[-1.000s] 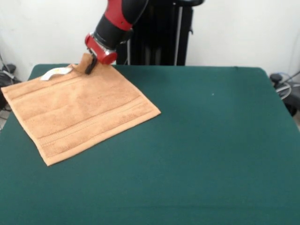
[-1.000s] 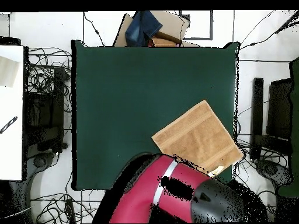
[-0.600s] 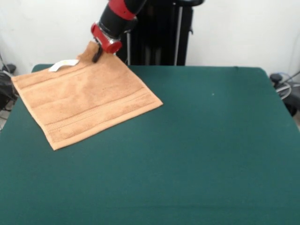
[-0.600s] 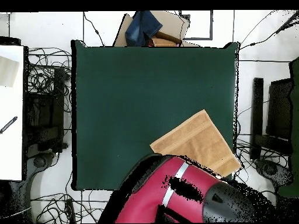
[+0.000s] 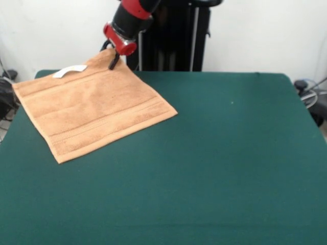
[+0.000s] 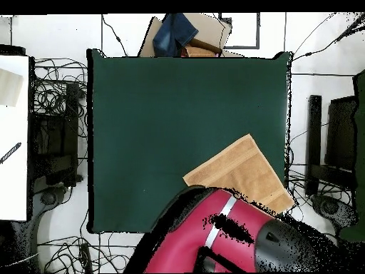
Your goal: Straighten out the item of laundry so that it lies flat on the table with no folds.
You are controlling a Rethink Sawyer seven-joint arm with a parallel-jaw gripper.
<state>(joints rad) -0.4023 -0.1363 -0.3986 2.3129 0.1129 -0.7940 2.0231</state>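
The item of laundry (image 5: 94, 109) is an orange-tan towel spread out near the table's (image 5: 219, 153) far left corner, with band stripes along its near side. Its white label (image 5: 71, 70) pokes out at the far edge. My gripper (image 5: 113, 61) is right at the towel's far corner, touching it or just above it. That corner stands raised above the table. In the overhead view the towel (image 6: 242, 171) sits by the right edge of the table (image 6: 178, 107). There the red arm (image 6: 214, 235) covers the towel's lower corner and hides the gripper.
The robot's black pedestal (image 5: 168, 35) rises just behind the towel's corner. Beyond the table's top edge in the overhead view is a cardboard box with blue cloth (image 6: 182, 34). Cables lie on the floor along both sides, and a white surface (image 6: 14, 135) stands at the left.
The gripper dragged the towel's far corner toward the far edge, then rose slightly. The corner, held up before, is still raised. The towel sits farther back and flatter.
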